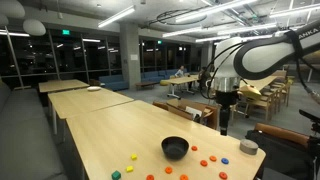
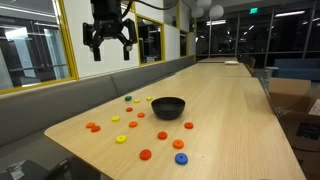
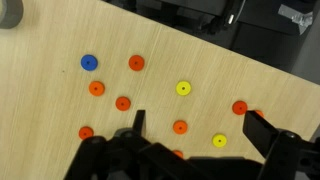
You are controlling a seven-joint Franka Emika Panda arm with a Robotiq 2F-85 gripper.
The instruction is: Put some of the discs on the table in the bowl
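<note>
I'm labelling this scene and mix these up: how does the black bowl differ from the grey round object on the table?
The bowl is black and glossy; the grey puck is dull grey. The bowl is clearly wider than the grey puck. The bowl is open and hollow; the grey puck looks flat-topped. Both are round and rest on the table.

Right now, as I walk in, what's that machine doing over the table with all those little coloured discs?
A robot arm holds its tool high above the pale wooden table, open and empty. Small discs, mostly orange and red with a few yellow, green and blue, lie scattered around a black bowl. No disc shows inside the bowl, and the tool touches nothing, so no pickup is under way yet.
</note>
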